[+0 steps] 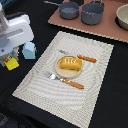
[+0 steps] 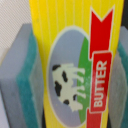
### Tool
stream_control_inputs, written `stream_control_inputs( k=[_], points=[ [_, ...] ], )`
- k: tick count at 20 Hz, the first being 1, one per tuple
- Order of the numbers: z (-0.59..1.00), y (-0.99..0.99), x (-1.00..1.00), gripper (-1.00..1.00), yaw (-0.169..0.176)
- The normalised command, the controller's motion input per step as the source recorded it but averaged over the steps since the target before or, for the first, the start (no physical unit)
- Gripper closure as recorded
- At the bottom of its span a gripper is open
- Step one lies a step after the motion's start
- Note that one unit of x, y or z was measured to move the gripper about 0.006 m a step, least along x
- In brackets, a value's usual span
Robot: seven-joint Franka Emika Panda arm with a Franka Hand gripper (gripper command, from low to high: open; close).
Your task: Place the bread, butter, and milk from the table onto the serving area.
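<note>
Clamping the butter [image 2: 75,65] between its pads [image 2: 22,85], the gripper [image 1: 10,56] hangs off the mat by the milk [image 1: 29,50]. If that slick box slips or clips the carton, it never reaches the serving area [image 1: 95,75], where the bread [image 1: 70,63] already sits.

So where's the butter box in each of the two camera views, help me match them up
Exterior view: the butter is at the exterior view's far left edge, a small yellow box under the gripper, off the serving area, beside the milk.
Wrist view: the butter fills the frame, its cow picture and red BUTTER banner facing the camera.
Shared landmark: the gripper's grey-and-teal pads flanking the box.
</note>
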Motion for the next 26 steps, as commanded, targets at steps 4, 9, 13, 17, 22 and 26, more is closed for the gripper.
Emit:
stream_control_inputs(
  k=[4,9,13,17,22,26],
  points=[
    [0.57,-0.25,1.0,1.0,-0.005],
    [0.18,-0.29,1.0,1.0,-0.003],
    [-0.18,-0.4,0.97,1.0,-0.02],
    [-0.3,-0.41,0.98,1.0,-0.021],
    [-0.34,-0.33,1.0,1.0,-0.022],
    [-0.3,-0.18,1.0,1.0,-0.022]
  ],
)
